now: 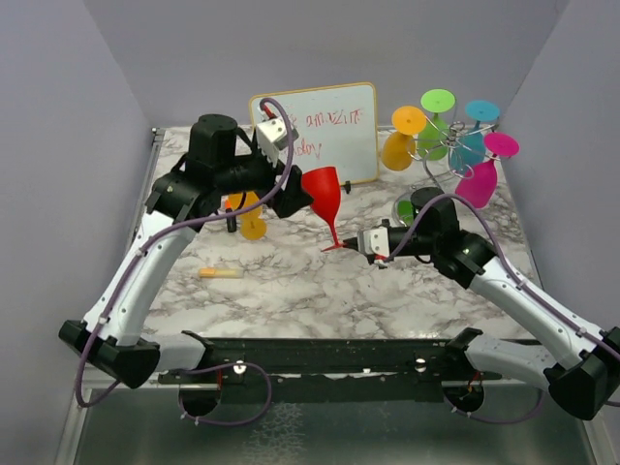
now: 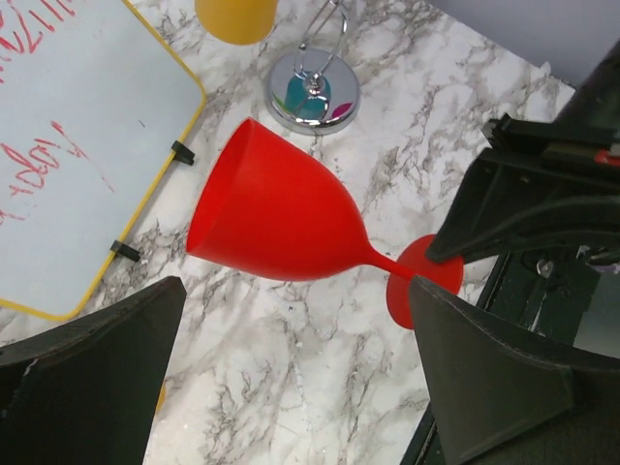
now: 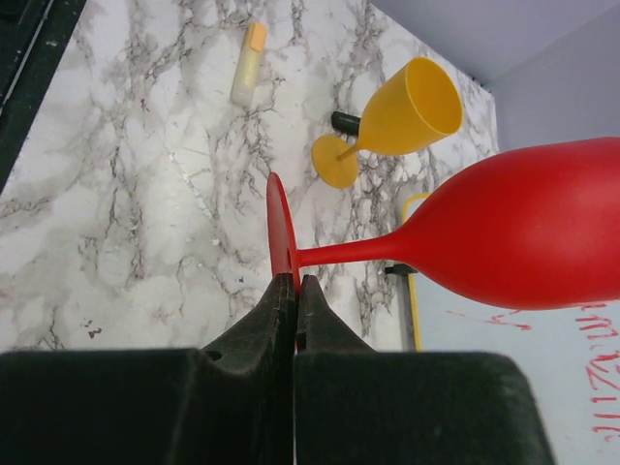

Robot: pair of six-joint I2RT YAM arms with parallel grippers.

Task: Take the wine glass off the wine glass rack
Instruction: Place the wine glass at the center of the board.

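A red wine glass [image 1: 323,192] stands off the rack, tilted above the marble table, bowl up. My right gripper [image 1: 354,243] is shut on the rim of its round foot [image 3: 280,231]; in the right wrist view the jaws [image 3: 295,286] pinch the disc edge-on. My left gripper [image 1: 298,199] sits beside the bowl [image 2: 281,218], open wide, its fingers [image 2: 92,378] clear of the glass. The wine glass rack [image 1: 448,145] stands at the back right on a shiny round base [image 2: 313,92], carrying orange, green, teal and magenta glasses.
A whiteboard [image 1: 325,126] with red writing leans at the back centre. A yellow glass [image 1: 250,218] stands on the table under the left arm, next to a small dark object. A pale yellow marker [image 1: 221,273] lies front left.
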